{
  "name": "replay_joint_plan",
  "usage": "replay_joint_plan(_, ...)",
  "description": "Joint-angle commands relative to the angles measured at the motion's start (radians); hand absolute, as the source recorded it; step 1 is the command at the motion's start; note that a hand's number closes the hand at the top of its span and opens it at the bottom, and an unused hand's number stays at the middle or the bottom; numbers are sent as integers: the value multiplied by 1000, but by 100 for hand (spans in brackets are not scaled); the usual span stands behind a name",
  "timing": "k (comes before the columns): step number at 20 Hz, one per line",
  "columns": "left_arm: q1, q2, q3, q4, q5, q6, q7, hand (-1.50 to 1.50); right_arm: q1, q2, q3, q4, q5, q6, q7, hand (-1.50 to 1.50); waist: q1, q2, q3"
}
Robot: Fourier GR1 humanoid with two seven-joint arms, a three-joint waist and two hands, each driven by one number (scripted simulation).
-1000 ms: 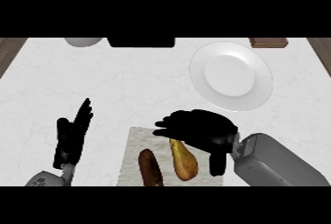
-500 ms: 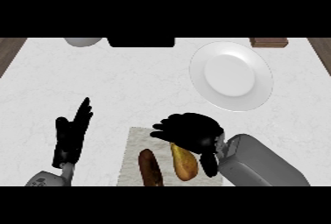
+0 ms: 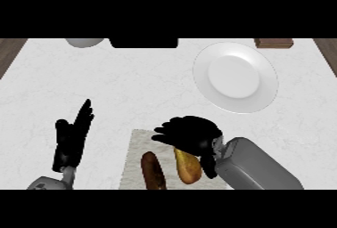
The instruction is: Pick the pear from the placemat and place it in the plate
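A yellow-brown pear (image 3: 189, 167) lies on the pale placemat (image 3: 134, 151) near the counter's front edge. My right hand (image 3: 191, 136) hovers over the pear's upper end with its fingers stretched out to the left, and its thumb reaches down beside the fruit on the right. I cannot see whether the fingers touch the pear. A white plate (image 3: 235, 76) stands at the back right, well apart from the hand. My left hand (image 3: 72, 136) rests open at the lower left, fingers pointing up.
A dark brown, elongated item (image 3: 153, 171) lies on the placemat just left of the pear. Along the back edge stand a grey bowl (image 3: 84, 42), a black object (image 3: 143, 42) and a brown block (image 3: 273, 42).
My right hand has slid down and left over the pear's top, and its forearm has drawn closer. The pear, the plate and the left hand have stayed put.
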Motion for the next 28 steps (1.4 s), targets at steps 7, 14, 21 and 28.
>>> replay_joint_plan(7, 29, -48, 57, -13, -62, -64, 12, 0, 49, 97, -41, 30, 135, 39, -29, -150, -2, 0, 0)
replay_joint_plan(14, 11, -44, 117, 11, -65, -127, 15, 0, 38, 86, -16, 197, 257, -103, -189, 150, 0, 1, 0)
replay_joint_plan(21, 31, -84, 134, 26, -109, -123, -38, 0, 76, 90, -27, 198, 330, -225, -284, 150, 1, 1, 0)
replay_joint_plan(28, 54, -108, 107, -2, -129, -108, -16, 0, 56, 181, -239, 279, 303, -363, -154, 150, 6, 5, 0)
